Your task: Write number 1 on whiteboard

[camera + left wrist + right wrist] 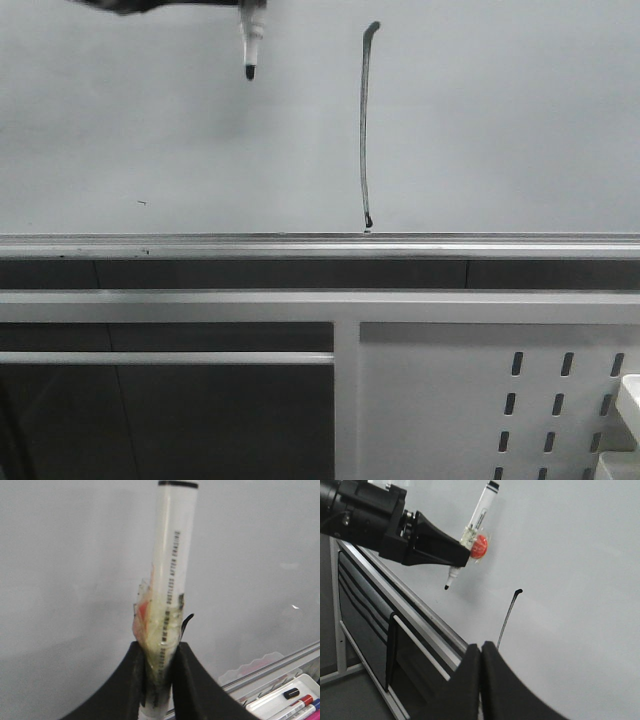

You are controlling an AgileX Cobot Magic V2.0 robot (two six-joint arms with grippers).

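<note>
The whiteboard (500,120) fills the upper front view, with its silver rail along the lower edge. The number 1 (365,120) is a long thin black stroke with a hook at the top and a dot at the bottom; it also shows in the right wrist view (507,615). My left gripper (159,647) is shut on a white marker (172,560) wrapped in tape. The marker's black tip (249,70) hangs off the board, left of the stroke; the gripper (465,555) and marker (481,510) show in the right wrist view. My right gripper (481,646) is shut and empty.
A white perforated metal panel (490,400) stands below the rail at the right. A tiny dark speck (141,202) marks the board at lower left. A tray with several markers (292,700) lies below the rail in the left wrist view.
</note>
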